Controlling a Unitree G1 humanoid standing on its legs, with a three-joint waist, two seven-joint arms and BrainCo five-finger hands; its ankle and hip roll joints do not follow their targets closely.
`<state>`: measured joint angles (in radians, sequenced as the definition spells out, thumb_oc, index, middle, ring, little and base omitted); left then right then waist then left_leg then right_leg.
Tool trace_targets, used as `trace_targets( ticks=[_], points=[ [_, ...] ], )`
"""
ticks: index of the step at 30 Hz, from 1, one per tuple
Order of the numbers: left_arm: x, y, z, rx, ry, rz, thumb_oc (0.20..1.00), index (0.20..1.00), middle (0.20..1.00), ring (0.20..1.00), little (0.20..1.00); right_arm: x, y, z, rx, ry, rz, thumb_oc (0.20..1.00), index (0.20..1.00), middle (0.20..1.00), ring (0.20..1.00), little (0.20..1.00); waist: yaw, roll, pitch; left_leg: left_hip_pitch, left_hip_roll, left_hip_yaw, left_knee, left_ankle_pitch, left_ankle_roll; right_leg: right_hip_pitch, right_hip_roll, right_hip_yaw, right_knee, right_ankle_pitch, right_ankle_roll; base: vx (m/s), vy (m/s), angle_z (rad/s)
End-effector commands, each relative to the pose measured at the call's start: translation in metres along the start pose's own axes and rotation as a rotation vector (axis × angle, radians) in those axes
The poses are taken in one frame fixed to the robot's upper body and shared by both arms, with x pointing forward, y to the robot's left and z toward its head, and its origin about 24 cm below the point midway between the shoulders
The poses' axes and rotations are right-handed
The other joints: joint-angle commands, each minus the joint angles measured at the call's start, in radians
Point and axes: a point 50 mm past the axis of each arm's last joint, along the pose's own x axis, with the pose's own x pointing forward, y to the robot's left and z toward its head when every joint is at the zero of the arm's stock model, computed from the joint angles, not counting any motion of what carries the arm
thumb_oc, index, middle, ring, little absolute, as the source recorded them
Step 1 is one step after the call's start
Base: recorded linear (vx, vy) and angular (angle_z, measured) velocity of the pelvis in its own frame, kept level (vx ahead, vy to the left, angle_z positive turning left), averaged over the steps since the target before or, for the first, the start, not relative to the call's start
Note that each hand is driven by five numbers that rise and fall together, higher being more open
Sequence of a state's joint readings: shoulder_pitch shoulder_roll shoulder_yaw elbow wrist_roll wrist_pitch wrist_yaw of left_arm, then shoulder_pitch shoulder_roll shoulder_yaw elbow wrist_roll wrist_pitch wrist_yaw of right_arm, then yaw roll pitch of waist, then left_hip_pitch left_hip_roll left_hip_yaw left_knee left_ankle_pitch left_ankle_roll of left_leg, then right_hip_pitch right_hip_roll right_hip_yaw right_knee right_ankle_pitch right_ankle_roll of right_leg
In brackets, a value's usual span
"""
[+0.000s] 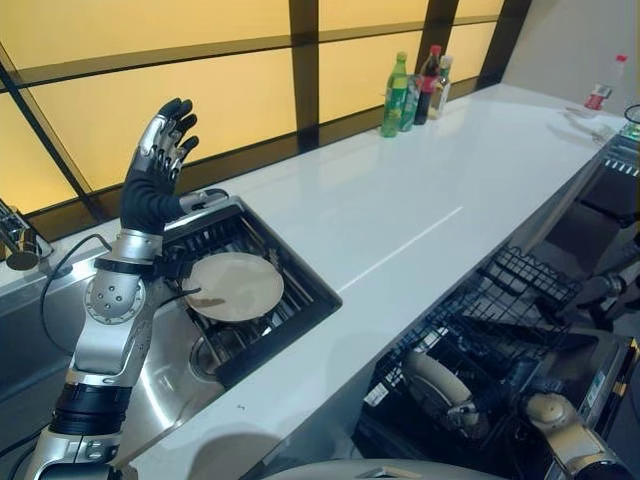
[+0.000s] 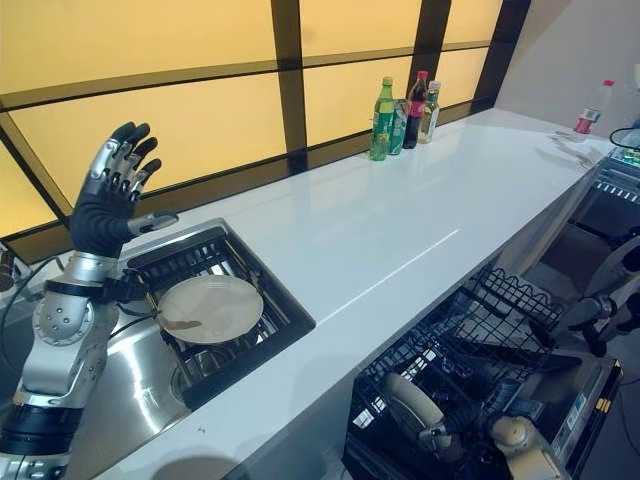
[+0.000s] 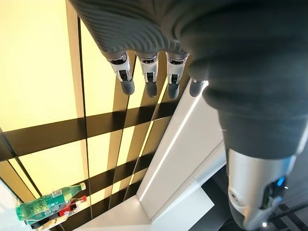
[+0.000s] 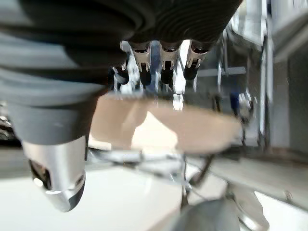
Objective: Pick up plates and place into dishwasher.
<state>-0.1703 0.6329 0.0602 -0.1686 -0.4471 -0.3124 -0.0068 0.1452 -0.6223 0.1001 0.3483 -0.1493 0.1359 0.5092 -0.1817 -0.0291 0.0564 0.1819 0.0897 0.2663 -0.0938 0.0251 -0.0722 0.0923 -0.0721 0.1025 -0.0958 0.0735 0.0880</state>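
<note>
Silver-grey arms; left hand (image 1: pixel 160 150) and right hand (image 4: pixel 159 53): dark ribbed covers, silver dark-tipped fingers.

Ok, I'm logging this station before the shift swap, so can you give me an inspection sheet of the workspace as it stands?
Surface: white counter, mostly bare.
Job's things: one plate lies flat on the dark rack in the sink; another plate stands in the open dishwasher rack, with the right hand at it.
Clutter: bottles grouped at the counter's far edge by the window; a small bottle at the far end.
Hands: left hand raised above the sink, fingers straight, empty; right hand open at the standing plate.
Cables: a black one loops by the left arm at the sink.
Surroundings: amber window panels with dark frames.
</note>
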Motion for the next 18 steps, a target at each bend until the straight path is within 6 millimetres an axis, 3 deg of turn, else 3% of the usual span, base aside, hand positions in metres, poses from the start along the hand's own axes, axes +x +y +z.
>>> trace_targets(
  ticks=[1, 4, 7, 14, 18],
  points=[
    [0.011, 0.012, 0.013, 0.036, -0.113, 0.059, 1.0, 1.0, 1.0, 1.0, 1.0, -0.015, -0.045, 0.036, -0.061, -0.129, -0.128, 1.0, 1.0, 1.0, 1.0, 1.0, -0.019, -0.048, 0.012, -0.022, -0.003, -0.07, 0.177, -0.095, 0.031, -0.028, -0.021, 0.004, 0.031, 0.051, 0.017, -0.02, 0.06, -0.13],
    [0.004, 0.015, 0.011, 0.061, -0.107, 0.088, 1.0, 1.0, 1.0, 1.0, 1.0, -0.022, -0.056, 0.048, -0.096, -0.173, -0.142, 1.0, 1.0, 1.0, 1.0, 1.0, 0.001, -0.053, 0.031, -0.039, -0.022, -0.162, 0.223, -0.127, 0.038, -0.025, -0.02, 0.043, 0.04, 0.053, 0.011, 0.0, 0.07, -0.24],
    [-0.007, 0.023, 0.011, 0.096, -0.095, 0.125, 1.0, 1.0, 1.0, 1.0, 1.0, -0.025, -0.064, 0.069, -0.137, -0.232, -0.158, 1.0, 1.0, 1.0, 1.0, 1.0, 0.028, -0.043, 0.04, -0.03, -0.06, -0.241, 0.194, -0.138, 0.058, -0.033, -0.018, 0.09, 0.046, 0.059, 0.012, -0.01, 0.145, -0.52],
    [-0.01, 0.034, 0.014, 0.131, -0.092, 0.132, 1.0, 1.0, 1.0, 1.0, 1.0, -0.039, -0.066, 0.089, -0.141, -0.377, -0.267, 1.0, 1.0, 1.0, 1.0, 1.0, -0.014, -0.017, 0.065, 0.017, -0.07, -0.205, 0.102, -0.125, 0.066, -0.143, -0.088, 0.088, 0.101, 0.104, 0.084, -0.1, 0.199, -0.46],
    [-0.009, 0.036, 0.016, 0.141, -0.095, 0.131, 1.0, 1.0, 1.0, 1.0, 1.0, -0.042, -0.066, 0.092, -0.133, -0.414, -0.298, 1.0, 1.0, 1.0, 1.0, 1.0, -0.009, -0.018, 0.074, 0.019, -0.079, -0.194, 0.085, -0.119, 0.069, -0.165, -0.116, 0.061, 0.121, 0.111, 0.106, -0.1, 0.111, -0.14]
  ],
)
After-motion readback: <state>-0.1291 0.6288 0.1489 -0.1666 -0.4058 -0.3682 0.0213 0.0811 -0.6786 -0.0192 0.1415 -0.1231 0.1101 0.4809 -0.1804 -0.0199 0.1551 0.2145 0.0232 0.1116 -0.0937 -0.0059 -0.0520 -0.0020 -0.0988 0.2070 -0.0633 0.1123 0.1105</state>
